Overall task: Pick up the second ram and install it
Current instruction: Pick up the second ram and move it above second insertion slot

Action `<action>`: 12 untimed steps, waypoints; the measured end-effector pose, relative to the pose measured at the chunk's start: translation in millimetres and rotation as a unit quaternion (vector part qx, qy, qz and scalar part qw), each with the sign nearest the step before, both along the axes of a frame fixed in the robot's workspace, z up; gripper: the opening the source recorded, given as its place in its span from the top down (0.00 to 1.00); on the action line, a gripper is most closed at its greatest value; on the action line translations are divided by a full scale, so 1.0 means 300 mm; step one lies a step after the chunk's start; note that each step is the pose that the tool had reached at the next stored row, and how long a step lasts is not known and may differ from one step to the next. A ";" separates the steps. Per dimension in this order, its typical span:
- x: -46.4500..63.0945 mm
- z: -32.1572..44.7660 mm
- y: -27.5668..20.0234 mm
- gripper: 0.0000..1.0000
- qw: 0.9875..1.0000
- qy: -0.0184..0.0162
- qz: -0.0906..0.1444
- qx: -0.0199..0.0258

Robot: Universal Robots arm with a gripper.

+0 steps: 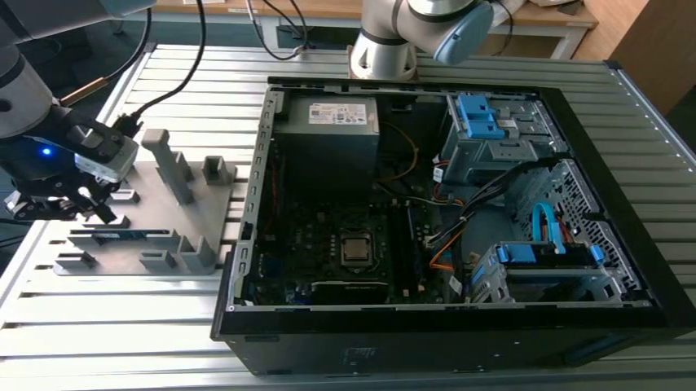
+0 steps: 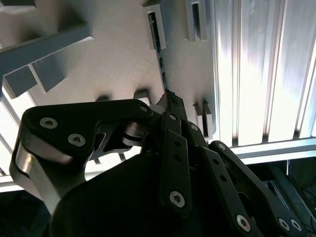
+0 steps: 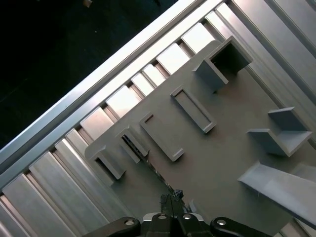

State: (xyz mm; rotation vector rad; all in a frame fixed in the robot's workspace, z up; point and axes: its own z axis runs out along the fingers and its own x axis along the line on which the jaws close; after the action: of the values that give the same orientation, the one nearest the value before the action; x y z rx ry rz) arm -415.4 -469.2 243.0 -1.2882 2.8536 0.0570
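Closed end effector (image 2: 169, 99) hovers near the second ram (image 1: 120, 235)

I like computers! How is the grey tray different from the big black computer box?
The grey tray is smaller, pale and flat; the computer box is bigger, black and walled. The tray carries grey blocks; the box holds cables. Both rest on the slatted table.
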 end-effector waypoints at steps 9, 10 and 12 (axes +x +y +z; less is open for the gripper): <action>0.000 0.000 0.000 0.90 1.000 0.000 0.021 0.000; 0.000 0.000 0.000 0.90 1.000 0.000 0.023 0.000; 0.000 0.000 0.000 0.90 1.000 0.000 0.027 0.000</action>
State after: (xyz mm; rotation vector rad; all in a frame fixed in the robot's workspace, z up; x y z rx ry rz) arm -415.4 -469.2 243.0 -1.3651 2.8188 0.0573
